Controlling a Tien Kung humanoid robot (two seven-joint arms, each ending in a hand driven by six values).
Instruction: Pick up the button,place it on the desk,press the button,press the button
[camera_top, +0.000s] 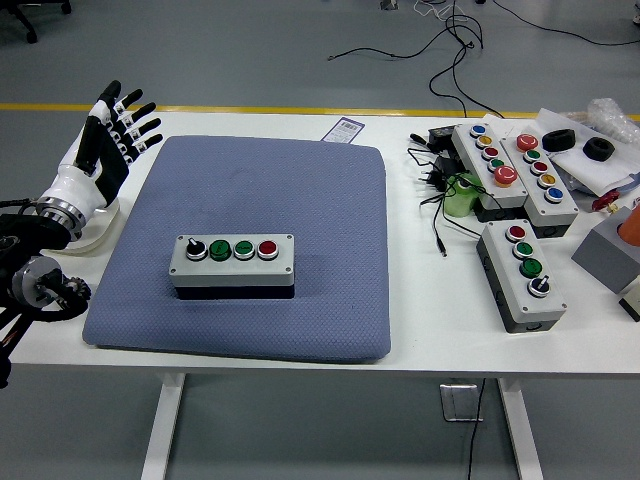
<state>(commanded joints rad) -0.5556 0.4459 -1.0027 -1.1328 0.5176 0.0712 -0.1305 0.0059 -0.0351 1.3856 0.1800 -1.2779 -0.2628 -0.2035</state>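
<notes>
A grey button box (232, 262) lies on the blue mat (250, 200), left of its middle. Its top row holds a black selector knob, two green buttons and a red one. My left hand (112, 130) is raised at the table's left edge, beyond the mat's left side. Its fingers are spread and hold nothing. It stands well apart from the box, up and to the left of it. My right hand does not show.
Three more button boxes (525, 272) sit at the right with black cables (440, 190) and a green object. Black rings (598, 148) and plastic bags lie at the far right. A small printed card (345, 128) lies behind the mat.
</notes>
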